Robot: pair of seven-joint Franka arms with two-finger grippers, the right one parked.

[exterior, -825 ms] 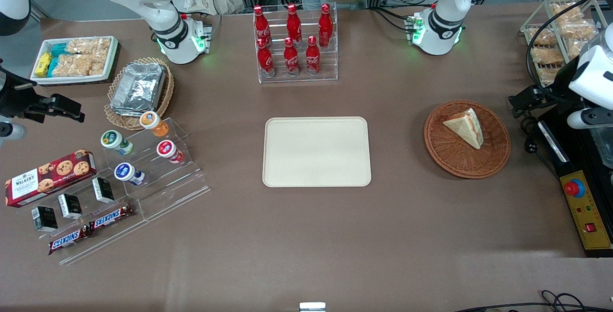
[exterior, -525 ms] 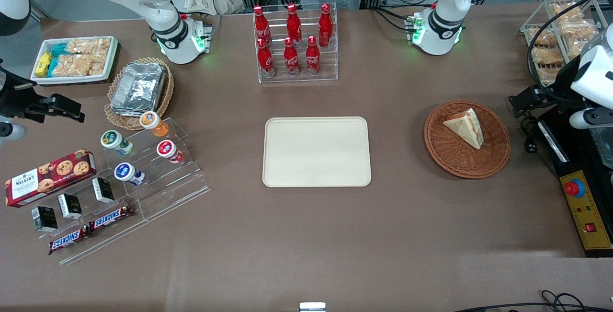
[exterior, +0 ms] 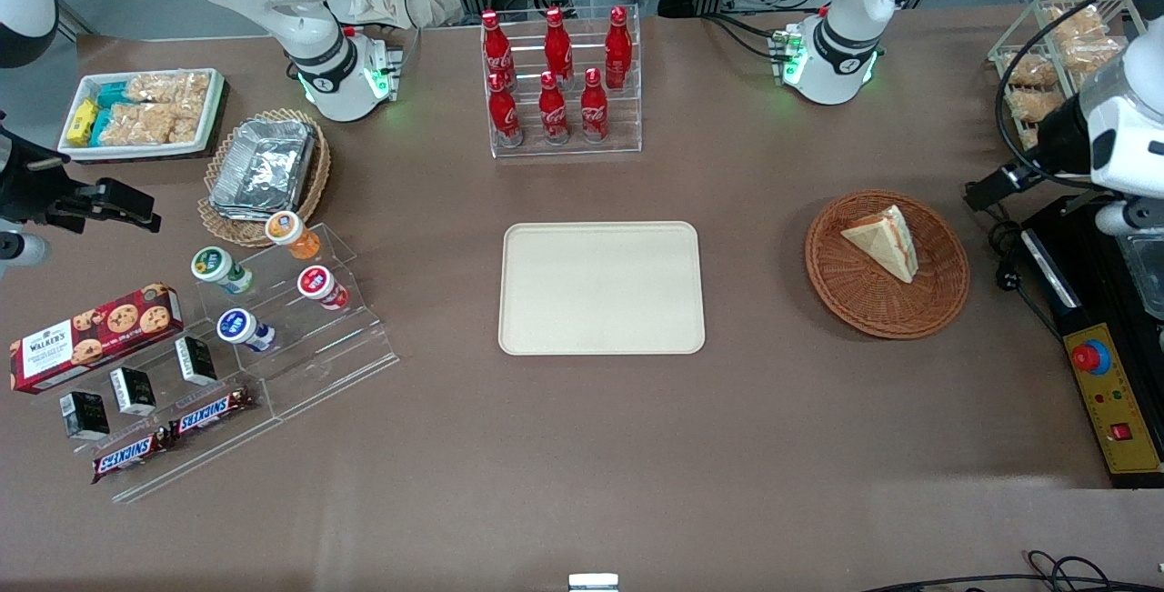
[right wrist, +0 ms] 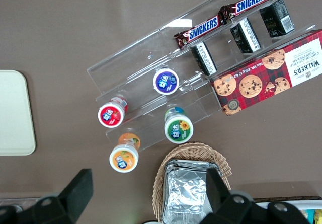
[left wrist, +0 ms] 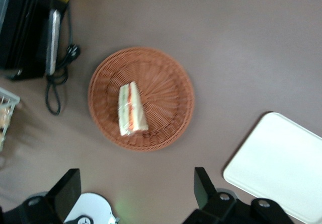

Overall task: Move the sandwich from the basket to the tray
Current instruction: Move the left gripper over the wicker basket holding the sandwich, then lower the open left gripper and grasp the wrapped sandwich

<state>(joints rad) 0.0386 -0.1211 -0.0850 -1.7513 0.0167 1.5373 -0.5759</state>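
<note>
The sandwich [exterior: 880,242] is a pale triangular wedge with a pink-orange filling edge. It lies in the round reddish-brown wicker basket [exterior: 855,310] at the working arm's end of the table. The cream tray [exterior: 600,287] lies flat and bare at the table's middle. My left gripper [exterior: 991,187] hangs above the table edge beside the basket, apart from it. In the left wrist view the gripper [left wrist: 136,189] is open wide and holds nothing, with the sandwich [left wrist: 131,109], the basket [left wrist: 166,83] and a corner of the tray [left wrist: 282,168] below it.
A rack of red cola bottles [exterior: 559,83] stands farther from the front camera than the tray. A control box with a red button [exterior: 1114,396] and a wire rack of snack bags [exterior: 1055,55] lie at the working arm's end. Snack stands and a foil-container basket [exterior: 264,169] lie toward the parked arm's end.
The left arm's wrist has shifted a little, upward in the front view, with the gripper staying beside the basket. Sandwich, basket and tray have not moved.
</note>
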